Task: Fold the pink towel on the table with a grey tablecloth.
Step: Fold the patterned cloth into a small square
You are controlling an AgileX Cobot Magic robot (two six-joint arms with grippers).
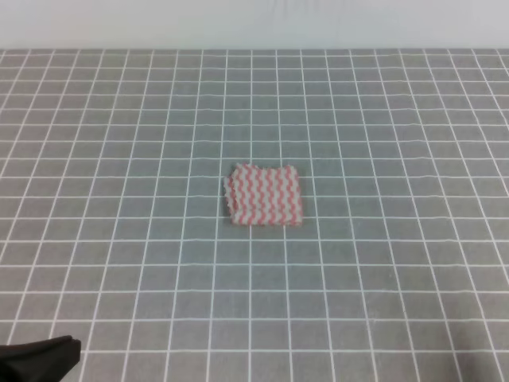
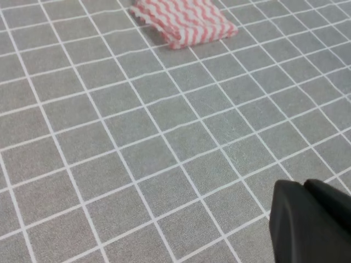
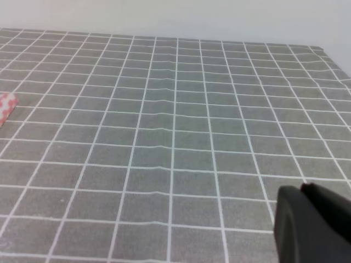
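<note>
The pink towel (image 1: 265, 195) lies in a small, layered rectangle about two grid cells wide in the middle of the table with a grey tablecloth (image 1: 382, 119). The left wrist view shows the towel (image 2: 184, 19) at the top edge, far from my left gripper (image 2: 307, 219), a black block at the bottom right. Only a corner of the towel (image 3: 6, 105) shows at the left edge of the right wrist view, well away from my right gripper (image 3: 312, 219). Nothing is held. Neither gripper's jaw gap is visible.
A dark part of the left arm (image 1: 40, 354) pokes in at the bottom left corner of the high view. A pale wall (image 1: 254, 20) runs along the table's far edge. Gridded grey cloth (image 2: 109, 137) surrounds the towel on all sides.
</note>
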